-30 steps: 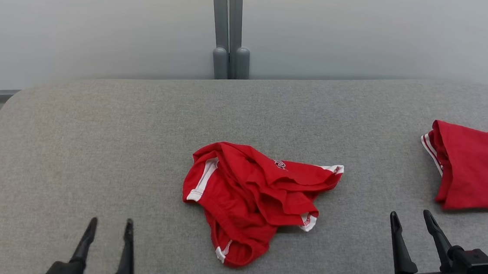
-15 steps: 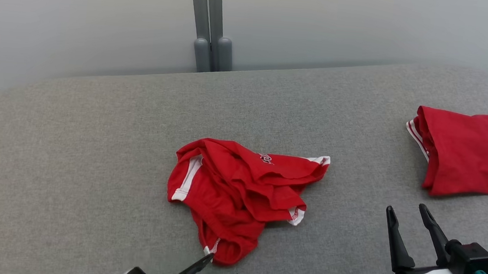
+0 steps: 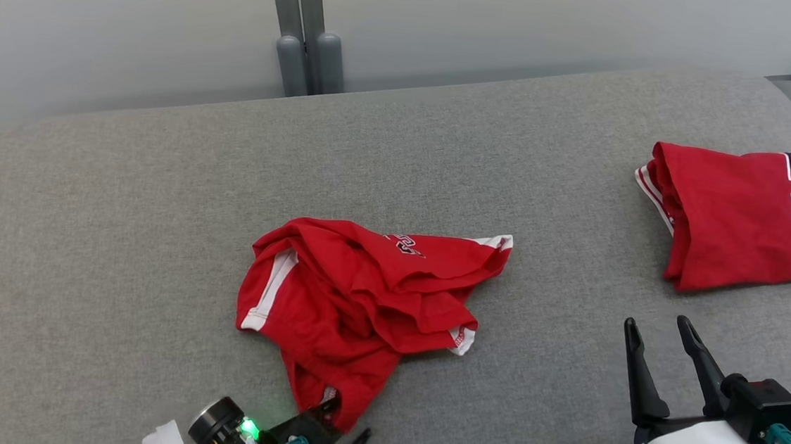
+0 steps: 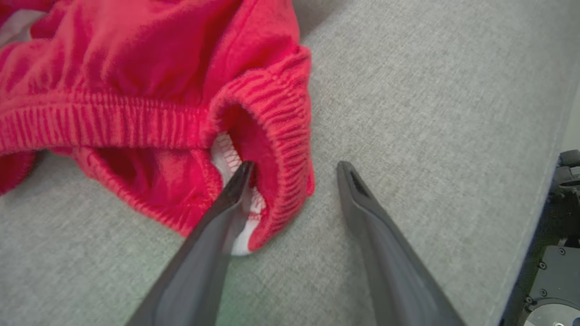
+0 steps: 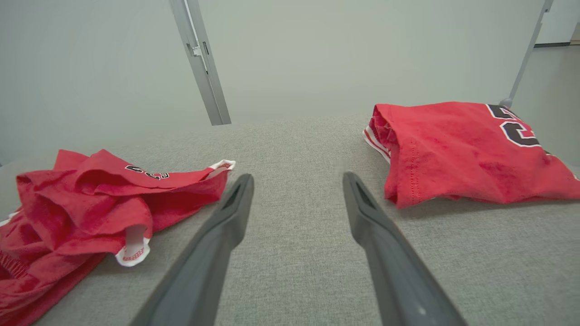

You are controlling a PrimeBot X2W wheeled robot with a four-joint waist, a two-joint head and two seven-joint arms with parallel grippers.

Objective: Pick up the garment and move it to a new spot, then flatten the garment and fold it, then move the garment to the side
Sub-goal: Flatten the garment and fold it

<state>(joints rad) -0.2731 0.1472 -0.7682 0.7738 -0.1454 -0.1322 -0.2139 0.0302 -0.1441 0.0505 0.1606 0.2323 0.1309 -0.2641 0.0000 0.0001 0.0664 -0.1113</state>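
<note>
Wide grey tabletop point(image 3: 120, 228), and the crumpled red garment point(image 3: 354, 296) lies mid-surface, with a folded red jersey point(image 3: 735, 213) well off to its right. The left hand point(image 4: 295, 166) is at the garment's near edge, fingers spread around the ribbed waistband (one tip inside the opening). The right hand point(image 3: 657, 326) hovers spread and empty, apart from both.

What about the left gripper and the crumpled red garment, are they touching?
Touching. The left wrist view shows one finger of the left gripper tucked into the garment's ribbed waistband, resting against the fabric.
</note>
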